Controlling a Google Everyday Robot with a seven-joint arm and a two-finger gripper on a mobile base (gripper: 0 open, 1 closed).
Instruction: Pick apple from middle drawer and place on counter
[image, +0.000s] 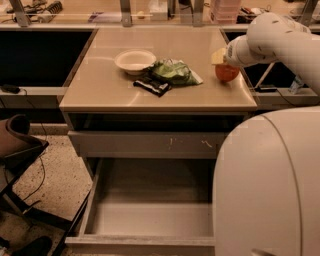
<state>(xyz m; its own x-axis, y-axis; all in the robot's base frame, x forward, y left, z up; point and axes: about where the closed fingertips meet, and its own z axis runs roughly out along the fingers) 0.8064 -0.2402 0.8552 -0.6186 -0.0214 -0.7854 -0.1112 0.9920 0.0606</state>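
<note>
Tan-beige counter (115, 95) is carrying the apple (226, 73) at its right side, close to the right edge and well back from the front edge. The apple is resting on the surface.

The gripper (220, 57) is hanging over that same spot, at the end of the white arm (265, 35), which is reaching in from the upper right. A pale yellowish block between the gripper's fingers is showing at the apple's upper left, touching or all but touching the fruit. The apple is lying directly beneath the gripper and slightly to its right. Whether the gripper is clamping the apple or has let go cannot be told.

The middle drawer (150, 220) is standing pulled out at the bottom, its plain grey floor showing nothing on it. The shallower drawer (145, 144) above it, with white scratches on its front, is sitting only slightly out.

A white bowl (135, 60), a green bag (174, 71) and a dark packet (152, 86) are lying grouped near the counter's middle, well apart from the apple. The robot's white body (270, 185) is filling the lower right.
</note>
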